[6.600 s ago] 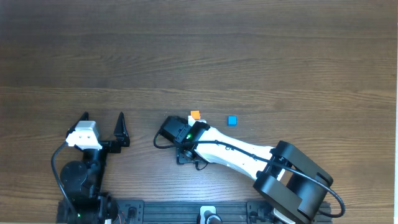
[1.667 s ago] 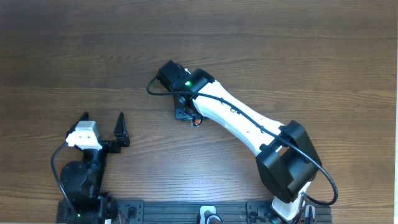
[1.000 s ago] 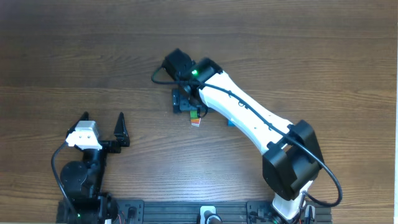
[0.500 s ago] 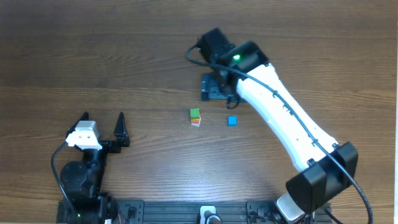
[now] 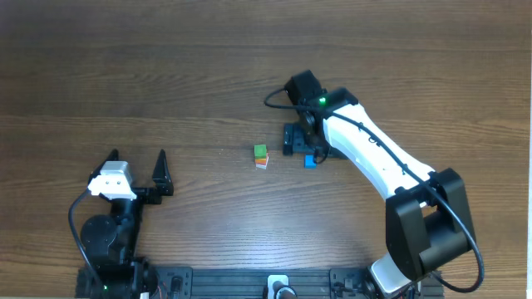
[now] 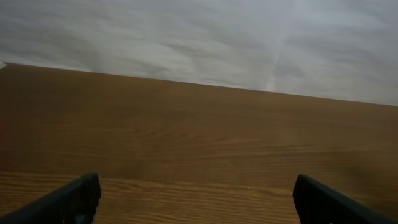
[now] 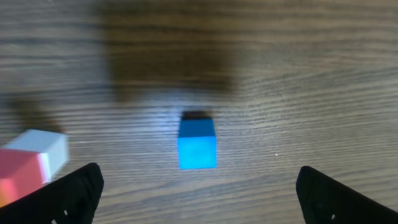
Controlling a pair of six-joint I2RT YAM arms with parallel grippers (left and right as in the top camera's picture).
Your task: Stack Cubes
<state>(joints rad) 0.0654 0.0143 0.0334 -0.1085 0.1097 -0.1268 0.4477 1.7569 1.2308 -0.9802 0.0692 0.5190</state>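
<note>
The right gripper [image 7: 199, 186] hangs over the blue cube [image 7: 197, 144], jaws spread wide and holding nothing. The blue cube lies flat on the table [image 5: 125, 66], ungripped. Just beside the blue cube stands the stack [image 5: 261, 156], green cube [image 5: 261, 151] uppermost. Well apart from the blue cube, the left gripper [image 5: 137, 170] rests wide open and empty. Hazard: an off-centre descent would likely shove the blue cube aside; a spread finger could strike the stack and topple it.

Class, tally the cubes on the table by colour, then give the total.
green cube: 1
red cube: 1
white cube: 1
blue cube: 1
orange cube: 1
Total: 5
</note>
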